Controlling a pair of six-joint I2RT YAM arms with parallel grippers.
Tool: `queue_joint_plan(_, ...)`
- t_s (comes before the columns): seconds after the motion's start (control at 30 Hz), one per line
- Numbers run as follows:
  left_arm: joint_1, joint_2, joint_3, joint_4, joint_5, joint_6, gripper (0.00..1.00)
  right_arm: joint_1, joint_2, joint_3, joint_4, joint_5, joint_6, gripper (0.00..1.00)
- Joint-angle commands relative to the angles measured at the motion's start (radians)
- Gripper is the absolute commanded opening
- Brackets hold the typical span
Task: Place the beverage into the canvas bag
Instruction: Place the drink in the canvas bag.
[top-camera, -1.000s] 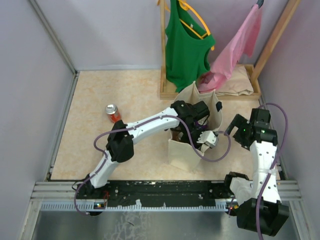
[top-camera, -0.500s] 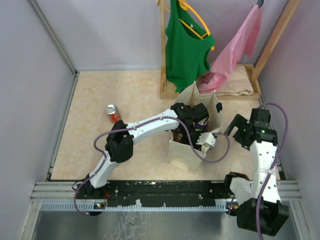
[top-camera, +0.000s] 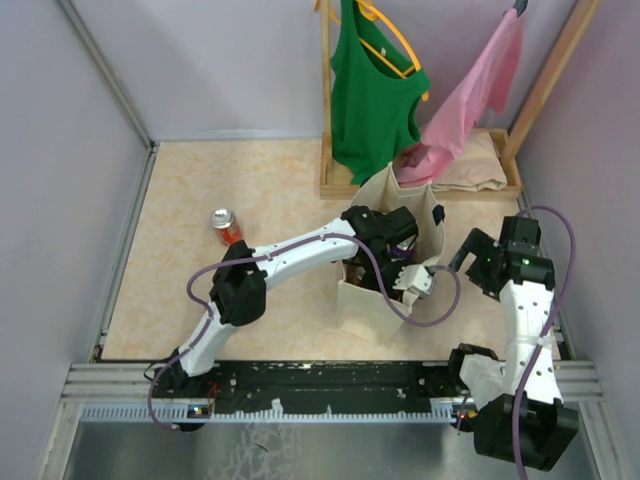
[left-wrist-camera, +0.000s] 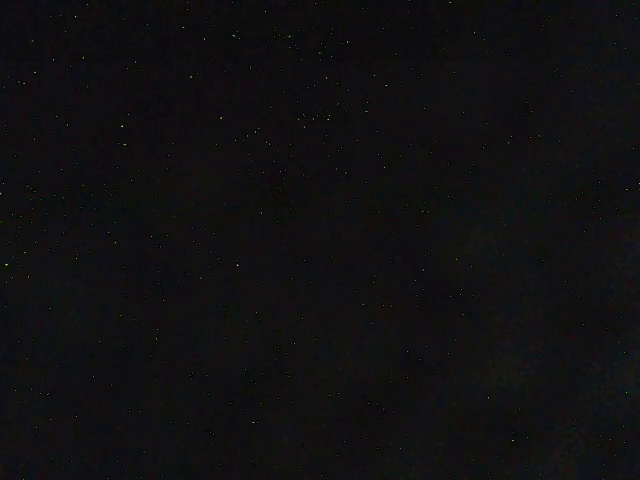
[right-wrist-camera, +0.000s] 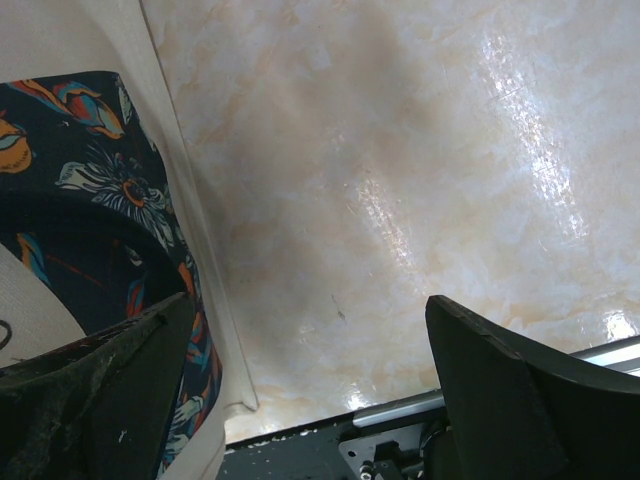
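The cream canvas bag (top-camera: 365, 310) stands upright in the middle of the table, its mouth open. My left arm reaches over its rim and my left gripper (top-camera: 408, 277) is down inside it. Its fingers are hidden and the left wrist view is fully black. A red beverage can (top-camera: 225, 227) stands on the table, left of the bag and apart from both arms. My right gripper (top-camera: 462, 258) is open and empty just right of the bag. In the right wrist view (right-wrist-camera: 310, 400) the bag's wall (right-wrist-camera: 100, 30) and its navy floral strap (right-wrist-camera: 120, 190) lie by the left finger.
A wooden rack (top-camera: 326, 120) at the back holds a green tank top (top-camera: 372, 100) and a pink garment (top-camera: 470, 95). A beige cloth (top-camera: 480, 165) lies on the rack's base. Grey walls close in the table on the left, back and right.
My left wrist has shifted slightly inside the bag. The right arm and the can have not moved.
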Motion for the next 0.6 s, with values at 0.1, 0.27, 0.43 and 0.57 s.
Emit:
queue_joint_plan(0.1,-0.006,-0.115,0.050,-0.016,-0.003,0.031,0.83,-0.008,0.002,0.043,0.029,-0.007,-0.016,0.99)
queue_joint_plan(0.27,-0.004,-0.169,0.047,0.011,0.012,0.028,0.88,-0.009,0.005,0.045,0.036,-0.011,-0.010,0.99)
queue_joint_plan(0.43,0.016,-0.200,0.039,0.071,0.028,-0.006,0.88,-0.008,0.014,0.054,0.046,-0.018,-0.002,0.99)
queue_joint_plan(0.57,0.054,-0.246,0.029,0.216,0.029,-0.075,0.88,-0.008,0.027,0.064,0.053,-0.024,0.001,0.99)
